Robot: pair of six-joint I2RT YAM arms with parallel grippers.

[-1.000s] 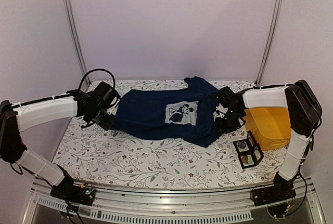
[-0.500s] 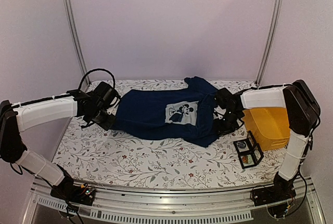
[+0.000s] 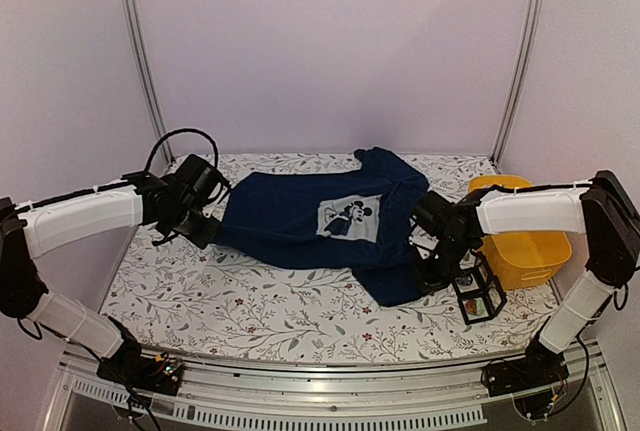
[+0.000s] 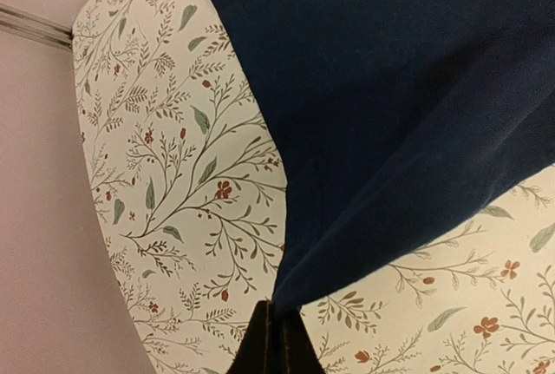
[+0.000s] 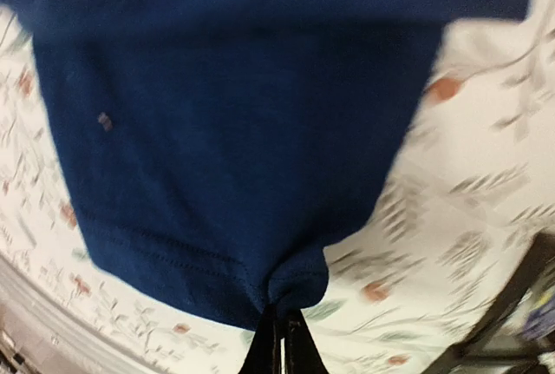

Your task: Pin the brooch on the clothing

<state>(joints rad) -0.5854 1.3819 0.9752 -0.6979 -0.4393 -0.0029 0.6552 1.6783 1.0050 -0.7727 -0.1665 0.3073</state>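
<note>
The clothing (image 3: 300, 216), a navy T-shirt with a pale mouse print (image 3: 350, 218), lies spread across the floral table. My left gripper (image 3: 207, 234) is shut on the shirt's left near corner; in the left wrist view the cloth (image 4: 381, 105) runs taut into the closed tips (image 4: 277, 329). My right gripper (image 3: 424, 281) is shut on the hem of the near right sleeve (image 5: 234, 174), pinched at the tips (image 5: 283, 322). Small badge-like pieces, too small to tell as the brooch, sit in a black case (image 3: 478, 291).
A yellow bin (image 3: 525, 246) stands at the table's right edge, just behind the black case (image 5: 512, 322). The floral table (image 3: 250, 311) shows bare cloth along the front. Metal posts (image 3: 140, 61) rise at the back corners.
My right gripper has closed on the sleeve hem and drawn it toward the front of the table, as the right arm swung forward. The left gripper keeps its hold.
</note>
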